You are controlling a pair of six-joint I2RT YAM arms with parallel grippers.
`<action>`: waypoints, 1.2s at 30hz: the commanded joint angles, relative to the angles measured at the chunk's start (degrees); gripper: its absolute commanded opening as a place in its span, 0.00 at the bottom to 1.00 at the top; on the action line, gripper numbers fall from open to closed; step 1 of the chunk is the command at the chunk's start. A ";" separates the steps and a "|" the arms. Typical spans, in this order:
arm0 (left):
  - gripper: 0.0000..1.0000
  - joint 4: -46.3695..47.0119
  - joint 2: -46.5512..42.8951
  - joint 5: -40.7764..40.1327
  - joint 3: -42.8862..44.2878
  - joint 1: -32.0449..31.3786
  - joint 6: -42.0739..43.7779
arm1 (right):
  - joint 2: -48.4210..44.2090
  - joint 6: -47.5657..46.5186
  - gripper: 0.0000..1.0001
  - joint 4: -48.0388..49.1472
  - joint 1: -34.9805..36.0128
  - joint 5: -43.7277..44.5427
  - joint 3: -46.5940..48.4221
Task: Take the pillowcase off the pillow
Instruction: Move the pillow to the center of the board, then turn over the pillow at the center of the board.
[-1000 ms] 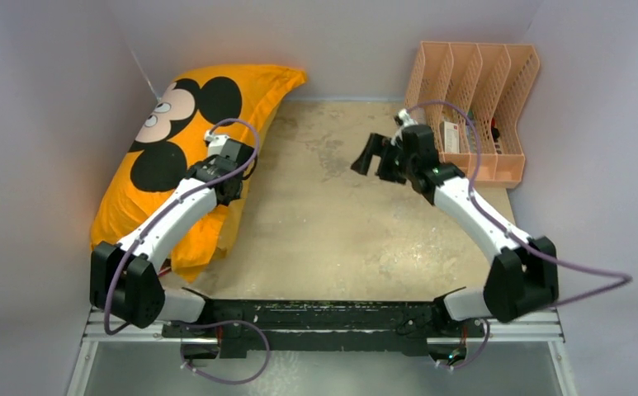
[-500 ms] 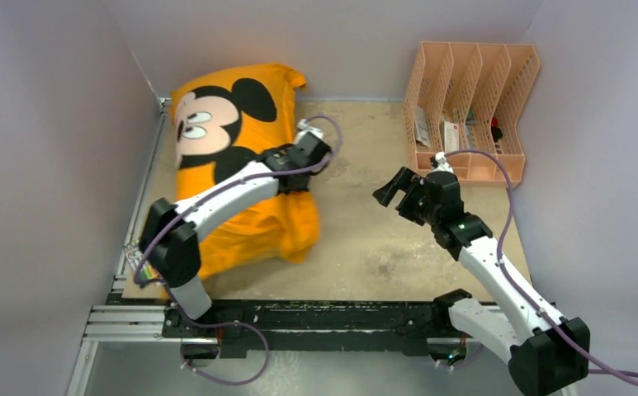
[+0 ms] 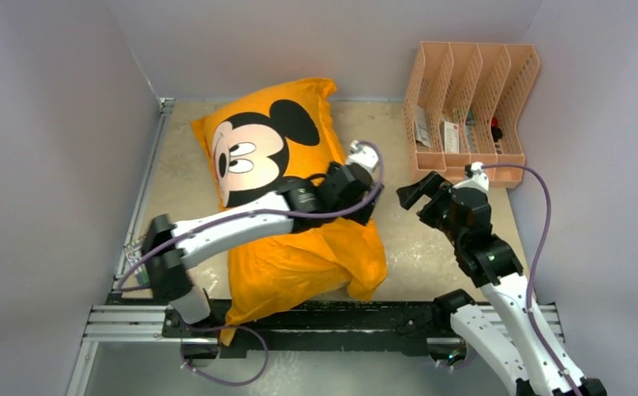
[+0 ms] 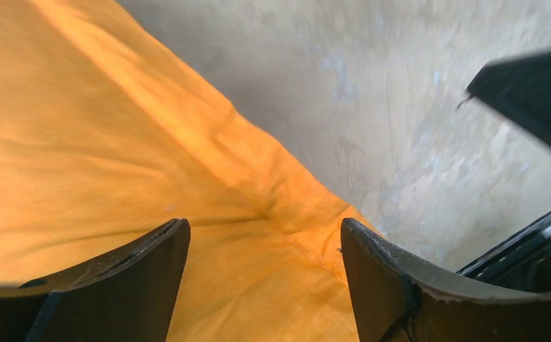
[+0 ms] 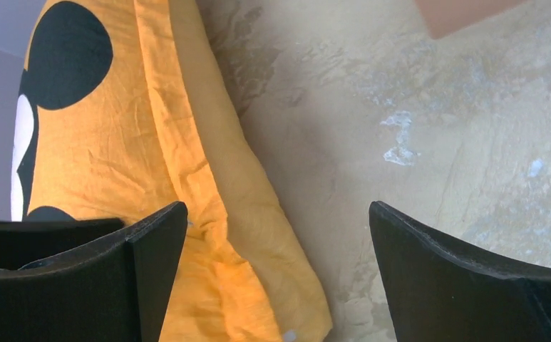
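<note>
Two arms were out over the table [image 3: 431, 247], both with jaws apart.

Pillowcase [image 3: 299, 256]: orange-yellow, plump and full, lying diagonally on the left-centre of the table. Mickey face [image 3: 253, 161] was upward at the far end. The near corner hung over the black base bar [image 3: 340, 318] at the table's near edge. The pillow was hidden inside the cover, so its exact lie could not be told.

Left arm [image 3: 233, 227]: stretched across the middle of the pillowcase, wrist over its right-hand side. In the left wrist view the left gripper [image 4: 264, 226] was spread, with wrinkled orange cloth and a seam showing between and below the fingers. No fold was seen pinched. Whether the fingers touched the cloth could not be told. Bare table lay just beyond the cloth's edge.

Right arm [image 3: 497, 264]: reached in from the near right, its head between the pillowcase and the peach desk organiser [image 3: 472, 107]. Right gripper [image 5: 278, 206] was spread wide, holding nothing. The right wrist view showed the pillowcase's edge under its left finger and scuffed table under the rest of the gap.

Organiser stood in the far right corner, well apart from the pillowcase, with a few small items in its slots, too small to identify.
</note>
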 commanded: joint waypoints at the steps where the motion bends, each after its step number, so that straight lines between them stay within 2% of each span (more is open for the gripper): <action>1: 0.78 2.09 -18.21 -10.11 -0.16 3.96 -3.33 | 2.28 -8.53 0.99 5.12 0.14 -7.96 5.58; 4: 0.80 -0.93 -25.97 -10.48 -1.48 10.50 -4.79 | 5.26 -9.88 0.99 11.01 0.13 -19.77 6.29; 6: 0.81 -3.93 -28.39 -13.90 -2.94 15.45 -5.58 | 8.43 -10.32 0.99 13.42 0.48 -27.52 7.13; 8: 0.82 -7.20 -29.06 -12.44 -4.70 21.49 -7.02 | 11.14 -11.72 0.99 14.53 2.56 -29.79 8.19; 12: 0.83 -7.01 -31.36 -4.19 -12.86 35.31 -10.30 | 16.64 -15.89 0.99 11.54 13.97 -21.34 13.68; 14: 0.83 -3.99 -35.11 0.70 -19.12 43.63 -12.40 | 21.98 -17.94 0.99 10.16 19.46 -20.33 17.02; 16: 0.84 -1.63 -38.88 5.79 -25.00 50.39 -14.73 | 28.96 -19.80 0.99 5.30 26.57 -15.01 21.77; 19: 0.84 -0.03 -42.89 11.51 -31.64 55.70 -16.39 | 40.62 -17.83 0.99 -2.28 30.17 1.79 25.88; 21: 0.85 -0.65 -44.56 11.51 -34.90 55.96 -17.16 | 46.54 -15.96 0.97 -5.55 29.82 5.75 25.00; 22: 0.85 -0.73 -45.48 12.41 -36.70 55.97 -17.57 | 48.88 -15.18 0.93 -5.37 29.25 9.00 23.40; 23: 0.85 -0.49 -46.86 13.77 -39.18 55.97 -17.76 | 50.50 -14.26 0.84 -3.15 27.27 11.06 20.24; 24: 0.85 -0.24 -48.43 14.93 -41.01 55.97 -17.94 | 51.89 -13.99 0.74 0.52 23.36 8.67 16.54; 26: 0.86 0.23 -52.22 16.92 -44.24 55.97 -18.02 | 53.24 -14.78 0.54 8.55 15.50 -2.21 8.46; 29: 0.87 2.99 -56.59 22.96 -48.91 55.97 -18.21 | 54.38 -15.77 0.21 18.01 10.38 -9.48 0.88; 30: 0.87 6.83 -57.33 26.61 -50.59 55.97 -19.06 | 55.71 -16.23 0.14 19.63 9.82 -12.46 0.42; 33: 0.87 16.51 -56.41 35.33 -54.76 55.97 -24.55 | 62.12 -15.91 0.12 19.24 9.63 -13.32 2.24; 36: 0.88 30.92 -56.31 44.09 -58.63 55.89 -32.64 | 67.15 -15.93 0.08 18.84 9.67 -13.96 3.83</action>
